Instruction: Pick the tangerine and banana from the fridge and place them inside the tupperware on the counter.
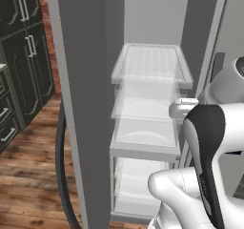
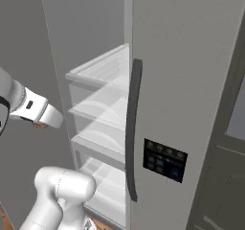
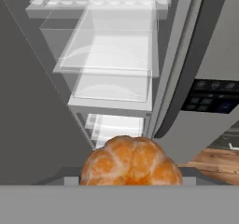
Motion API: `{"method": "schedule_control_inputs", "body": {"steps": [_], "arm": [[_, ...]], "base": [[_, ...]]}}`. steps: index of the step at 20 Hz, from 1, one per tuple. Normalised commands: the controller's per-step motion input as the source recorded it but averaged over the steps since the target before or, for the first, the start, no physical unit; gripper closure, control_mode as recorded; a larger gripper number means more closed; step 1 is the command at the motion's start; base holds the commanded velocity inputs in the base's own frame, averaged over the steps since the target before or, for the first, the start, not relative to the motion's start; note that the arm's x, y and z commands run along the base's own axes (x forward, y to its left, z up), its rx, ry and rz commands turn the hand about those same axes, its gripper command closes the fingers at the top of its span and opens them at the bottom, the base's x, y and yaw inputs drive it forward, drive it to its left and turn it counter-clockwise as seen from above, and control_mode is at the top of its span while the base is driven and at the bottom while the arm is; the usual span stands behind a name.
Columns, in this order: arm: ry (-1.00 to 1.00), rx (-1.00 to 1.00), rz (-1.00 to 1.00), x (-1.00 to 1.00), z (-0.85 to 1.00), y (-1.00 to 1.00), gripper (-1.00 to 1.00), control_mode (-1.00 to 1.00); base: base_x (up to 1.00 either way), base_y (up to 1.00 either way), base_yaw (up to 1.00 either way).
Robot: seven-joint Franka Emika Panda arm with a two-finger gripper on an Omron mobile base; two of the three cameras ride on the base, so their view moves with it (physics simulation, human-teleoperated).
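Observation:
The tangerine [image 3: 131,162], round, orange and segmented, sits close up at the bottom of the hand view where my fingertips stand. My gripper [image 2: 41,122] is shut on it, in front of the open fridge [image 1: 152,66] at the height of the middle shelves; a sliver of orange shows under the hand in the right base view. The fridge's translucent white shelves [image 3: 109,55] and drawers hold nothing that I can see. The banana, the tupperware and the counter are out of view.
The fridge's right door [image 2: 191,80] is closed, with a dark curved handle strip [image 2: 133,128] and a control panel [image 2: 165,159]. The open left door [image 1: 83,104] stands edge-on. Dark cabinets [image 1: 24,56] and wooden floor [image 1: 33,175] lie to the left.

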Motion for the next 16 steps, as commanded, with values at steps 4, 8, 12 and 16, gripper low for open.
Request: {"method": "schedule_control_inputs", "body": {"steps": [4, 8, 12, 16], "arm": [[0.0, 0.0, 0.0, 0.0, 0.0, 0.0, 1.0, 1.0], [0.0, 0.0, 0.0, 0.0, 0.0, 0.0, 1.0, 1.0], [0.0, 0.0, 0.0, 0.0, 0.0, 0.0, 1.0, 1.0], [0.0, 0.0, 0.0, 0.0, 0.0, 0.0, 1.0, 1.0]], "base": [[-0.59, -0.49, 0.63], [-0.82, -0.4, 0.76], [-1.0, -0.07, 0.98], [-1.0, 0.0, 1.0]]}}
